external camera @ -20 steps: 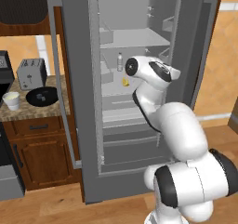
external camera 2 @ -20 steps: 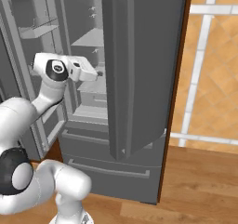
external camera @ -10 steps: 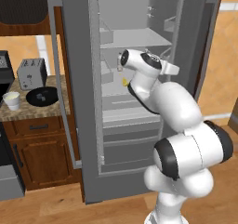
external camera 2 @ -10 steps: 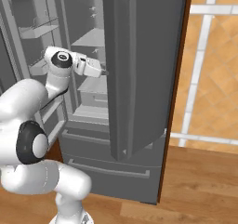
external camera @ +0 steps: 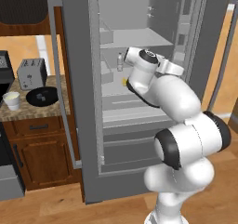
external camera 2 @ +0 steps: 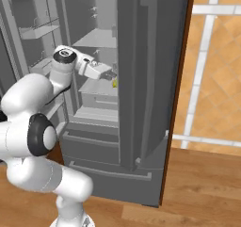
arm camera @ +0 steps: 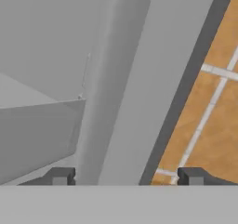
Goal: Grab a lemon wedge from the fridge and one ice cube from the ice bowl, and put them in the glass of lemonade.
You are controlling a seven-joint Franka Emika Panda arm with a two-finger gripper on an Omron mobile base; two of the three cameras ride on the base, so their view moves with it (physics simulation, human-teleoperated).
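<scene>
One fridge (external camera: 88,139) stands with its left door swung open, and inside it sit one lemon wedge (external camera: 124,82) and one small clear bottle (external camera: 120,62): the wedge lies on a middle shelf near the front edge, the bottle stands upright on the same shelf, further back. In the right base view the lemon wedge (external camera 2: 115,83) shows as a yellow speck just past the tip of the gripper (external camera 2: 111,74), which reaches into the open compartment at shelf height; whether they touch cannot be told. In the hand view the gripper (arm camera: 125,176) has its two dark fingertips (arm camera: 59,176) set wide apart with nothing between them, looking along the edge of the partly open right door and out at a tiled wall. On the counter (external camera: 32,111) left of the fridge are one toaster (external camera: 31,73), one ice bowl (external camera: 42,96) and one glass of lemonade (external camera: 11,100); the black bowl holds a few pale cubes, too small to count, and the glass stands just left of the bowl
</scene>
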